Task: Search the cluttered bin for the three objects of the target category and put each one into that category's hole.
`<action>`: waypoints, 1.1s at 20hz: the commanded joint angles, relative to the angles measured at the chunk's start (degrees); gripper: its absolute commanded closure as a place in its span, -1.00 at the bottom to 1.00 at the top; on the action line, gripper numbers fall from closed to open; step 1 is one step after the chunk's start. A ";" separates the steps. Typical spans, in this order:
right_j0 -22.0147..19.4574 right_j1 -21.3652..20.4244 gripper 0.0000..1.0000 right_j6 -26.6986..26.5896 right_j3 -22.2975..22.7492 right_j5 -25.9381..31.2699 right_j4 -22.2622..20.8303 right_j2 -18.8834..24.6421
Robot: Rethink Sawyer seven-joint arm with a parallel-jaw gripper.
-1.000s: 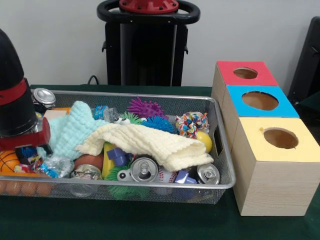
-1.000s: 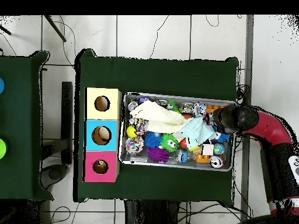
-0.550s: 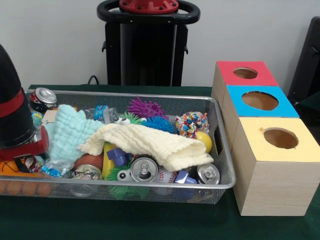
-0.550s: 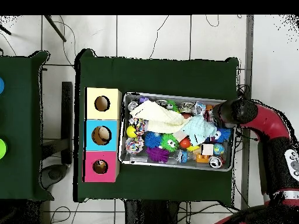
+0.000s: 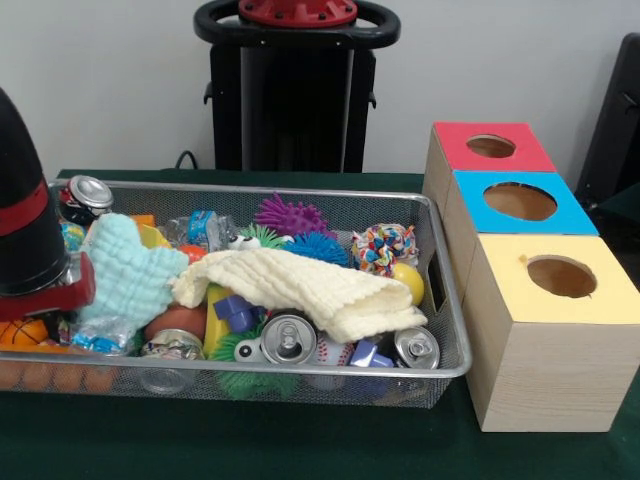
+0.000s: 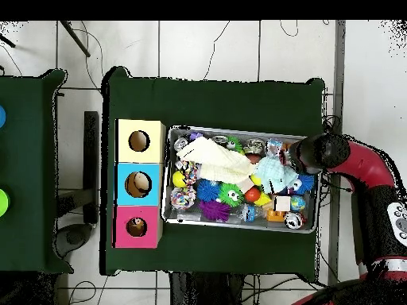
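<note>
A wire bin (image 5: 300, 192) (image 6: 238, 129) holds mixed clutter. A light blue cloth (image 5: 125, 270) (image 6: 270, 171) lies bunched at one end, its edge drawn up against my gripper (image 5: 58, 305) (image 6: 292, 163), which is low in that end and shut on it. A cream cloth (image 5: 300, 285) (image 6: 219, 159) covers the middle. Around it lie drink cans (image 5: 288, 338) (image 5: 415, 347) (image 5: 88, 190), spiky balls in purple (image 5: 290, 215) and blue (image 5: 315, 248), a yellow ball (image 5: 407, 282) and a small basketball (image 5: 20, 332).
Three wooden boxes with round holes stand in a row beside the bin: yellow (image 5: 560, 300) (image 6: 139, 141), blue (image 5: 515, 205) (image 6: 137, 184), red (image 5: 490, 148) (image 6: 136, 227). The arm's thick black and red link (image 5: 25, 200) rises over the bin's end.
The gripper has shifted toward the bin's end and dragged the light blue cloth with it. The cloth is now bunched, and an orange and a yellow object show beside it.
</note>
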 commanded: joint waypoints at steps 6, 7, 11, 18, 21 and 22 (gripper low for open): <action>1.72 -21.57 1.00 5.31 27.98 -7.66 1.81 -3.34; 2.07 -22.85 1.00 5.91 28.79 -6.93 2.38 -3.85; 3.05 -26.50 1.00 7.51 31.45 -5.40 4.32 -5.39; 3.53 -28.41 1.00 9.91 35.86 -9.68 5.80 -7.55; 3.95 -30.30 1.00 11.84 38.91 -12.14 6.58 -8.79; 4.21 -31.07 1.00 12.39 39.92 -12.75 6.87 -9.26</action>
